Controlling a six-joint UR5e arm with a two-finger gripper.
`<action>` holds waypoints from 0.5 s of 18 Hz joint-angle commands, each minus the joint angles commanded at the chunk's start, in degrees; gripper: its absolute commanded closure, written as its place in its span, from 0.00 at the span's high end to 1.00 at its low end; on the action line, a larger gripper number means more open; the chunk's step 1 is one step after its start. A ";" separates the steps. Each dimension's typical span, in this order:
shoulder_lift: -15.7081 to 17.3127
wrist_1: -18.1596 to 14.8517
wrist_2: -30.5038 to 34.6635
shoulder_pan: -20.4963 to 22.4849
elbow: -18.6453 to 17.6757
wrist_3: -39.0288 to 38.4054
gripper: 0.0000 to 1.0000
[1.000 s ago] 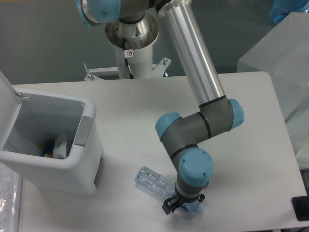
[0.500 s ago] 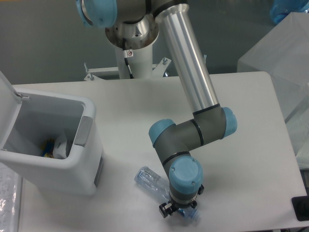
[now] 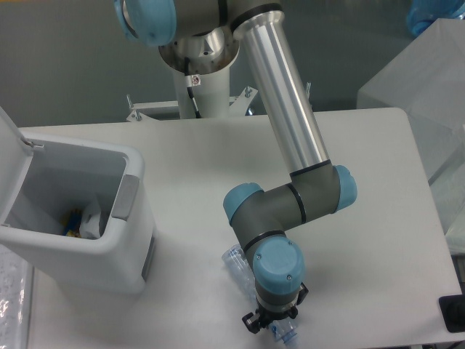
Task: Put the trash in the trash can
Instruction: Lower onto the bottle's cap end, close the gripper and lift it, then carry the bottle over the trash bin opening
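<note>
Black two-finger gripper [image 3: 270, 325] is down on the clear crushed plastic bottle [image 3: 237, 262]; whether it's clamped, I can't tell.

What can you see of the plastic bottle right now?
The bottle is clear, crushed plastic with a bluish tint, lying on its side on the white table near the front edge. It runs diagonally: one end shows left of the arm's wrist, the other pokes out below the hand. The wrist hides its middle. The hand sits directly over it; whether the fingers have closed on it cannot be told. It lies to the right of the open trash can, apart from it.
</note>
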 joint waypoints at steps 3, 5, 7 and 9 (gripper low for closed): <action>2.03 3.33 -4.47 0.26 2.72 -0.09 0.48; 3.26 5.27 -8.25 0.26 4.22 0.26 0.48; 5.27 7.72 -11.85 0.09 4.66 2.53 0.48; 7.56 8.61 -17.11 0.09 4.66 5.61 0.49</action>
